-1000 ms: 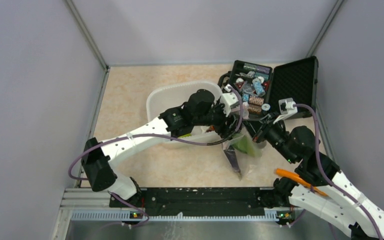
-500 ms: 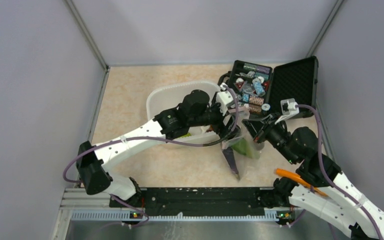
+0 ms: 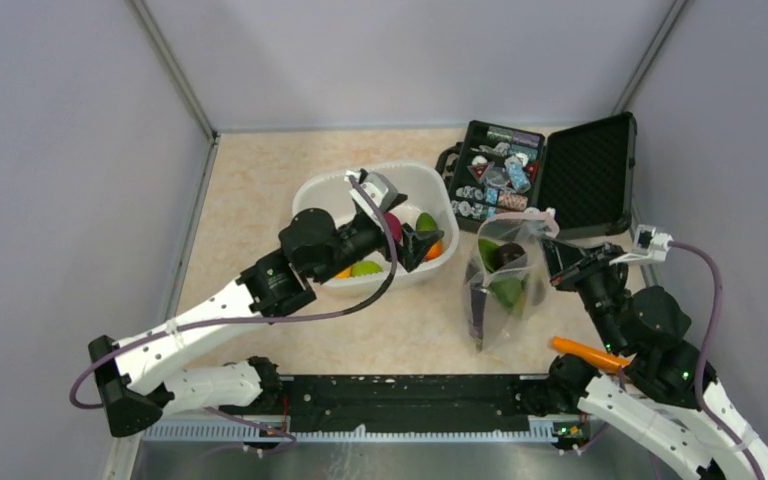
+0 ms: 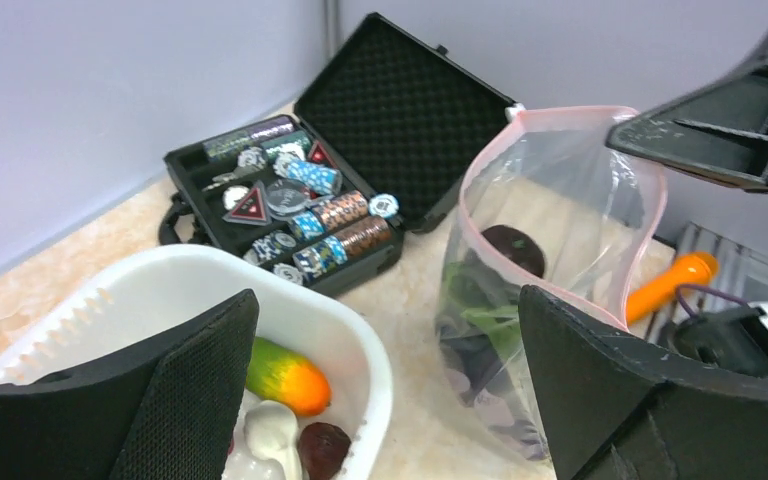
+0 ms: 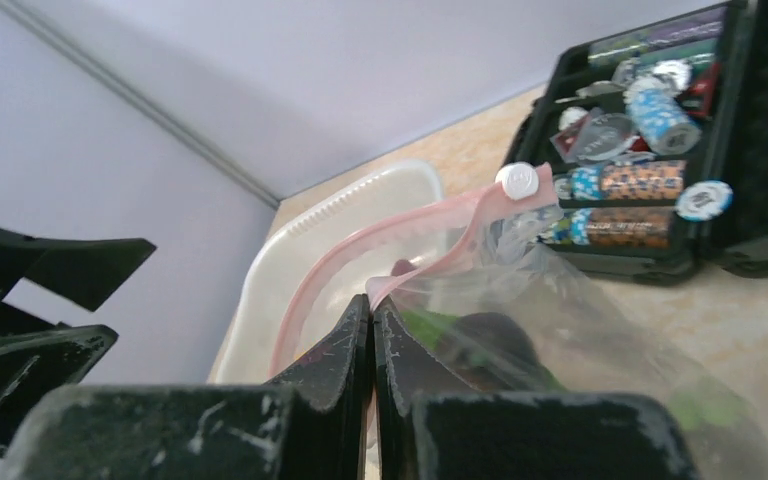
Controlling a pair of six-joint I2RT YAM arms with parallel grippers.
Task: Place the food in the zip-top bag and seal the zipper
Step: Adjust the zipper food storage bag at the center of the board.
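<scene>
The clear zip-top bag (image 3: 505, 285) stands upright right of the white tub, its mouth wide. Inside it lie a green leafy piece (image 4: 495, 325), a dark purple eggplant (image 3: 477, 312) and a dark round piece (image 4: 512, 248). My right gripper (image 5: 371, 305) is shut on the pinkish zipper (image 5: 410, 230) at the mouth's near edge. My left gripper (image 4: 390, 390) hangs open over the tub's right end, holding nothing. More food sits below it: an orange and green fruit (image 4: 285, 375), a whitish piece (image 4: 270, 430) and a dark brown one (image 4: 322, 445).
The white tub (image 3: 312, 195) sits mid-table. An open black case (image 3: 550, 170) full of chips stands at the back right, close behind the bag. An orange-handled tool (image 3: 585, 352) lies near the right arm's base.
My left gripper has pulled back from the bag's mouth to above the tub and opened wide. The right gripper, still pinching the zipper, has shifted right with the bag.
</scene>
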